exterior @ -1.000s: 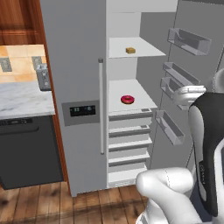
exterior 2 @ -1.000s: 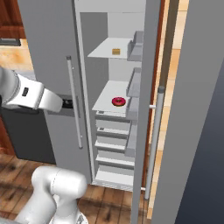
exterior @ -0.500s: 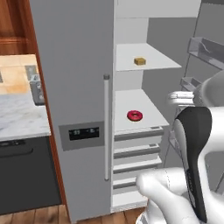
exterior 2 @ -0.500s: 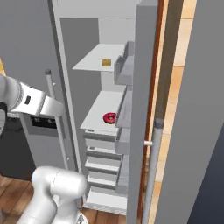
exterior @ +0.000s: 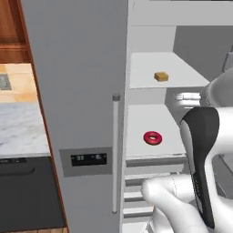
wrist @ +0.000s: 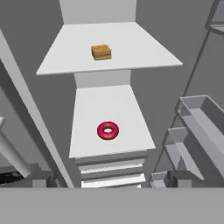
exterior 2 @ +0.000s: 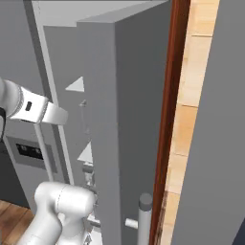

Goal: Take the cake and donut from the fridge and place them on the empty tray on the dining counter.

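The fridge has its left door shut and its right side open, showing white shelves. On the upper shelf lies the cake, a small golden-tan block, also in the hand view. One shelf below sits the pink-red donut, centred in the hand view. My gripper is open and empty, in front of the shelves and short of the donut. Its fingertips stand wide apart. The empty tray and the dining counter are out of view.
Grey door bins line the open right door, close on my right. White drawers sit under the donut's shelf. The shut door's bar handle is to the left. A marble worktop and dark appliance lie further left.
The base has driven closer to the fridge, so the shelves, cake and donut look larger and nearer in the left base view. The gripper has stayed open.
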### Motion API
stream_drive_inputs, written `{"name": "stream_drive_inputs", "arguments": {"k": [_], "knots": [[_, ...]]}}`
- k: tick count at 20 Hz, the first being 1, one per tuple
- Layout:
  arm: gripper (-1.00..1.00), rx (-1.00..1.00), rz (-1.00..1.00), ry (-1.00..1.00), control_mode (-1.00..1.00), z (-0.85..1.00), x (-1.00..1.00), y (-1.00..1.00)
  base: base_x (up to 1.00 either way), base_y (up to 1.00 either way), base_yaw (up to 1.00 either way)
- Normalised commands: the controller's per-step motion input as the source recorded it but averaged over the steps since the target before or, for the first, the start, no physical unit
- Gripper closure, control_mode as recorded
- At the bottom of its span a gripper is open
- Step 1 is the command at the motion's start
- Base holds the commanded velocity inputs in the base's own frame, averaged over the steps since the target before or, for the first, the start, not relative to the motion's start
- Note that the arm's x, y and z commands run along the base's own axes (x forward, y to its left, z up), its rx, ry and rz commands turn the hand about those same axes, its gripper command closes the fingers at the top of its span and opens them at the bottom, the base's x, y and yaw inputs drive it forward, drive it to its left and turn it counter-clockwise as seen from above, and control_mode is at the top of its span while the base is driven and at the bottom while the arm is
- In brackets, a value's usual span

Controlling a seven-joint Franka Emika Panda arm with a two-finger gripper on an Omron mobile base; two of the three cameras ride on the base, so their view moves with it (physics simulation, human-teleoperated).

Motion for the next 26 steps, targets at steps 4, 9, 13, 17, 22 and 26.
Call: {"name": "stream_drive_inputs", "arguments": {"k": [4,9,13,17,22,26], "knots": [[-1.0,0.0,0.0,0.0,1.0,0.0,0.0,0.0,0.91,-0.34,0.11],[-1.0,0.0,0.0,0.0,1.0,0.0,0.0,0.0,0.94,-0.24,-0.15],[-1.0,0.0,0.0,0.0,1.0,0.0,0.0,0.0,0.83,-0.15,-0.42],[-1.0,0.0,0.0,0.0,1.0,0.0,0.0,0.0,0.82,0.0,-0.44],[-1.0,0.0,0.0,0.0,1.0,0.0,0.0,0.0,0.67,0.09,-0.24],[-1.0,0.05,0.04,0.03,-1.0,0.0,0.13,-0.02,0.36,0.01,0.01]]}}
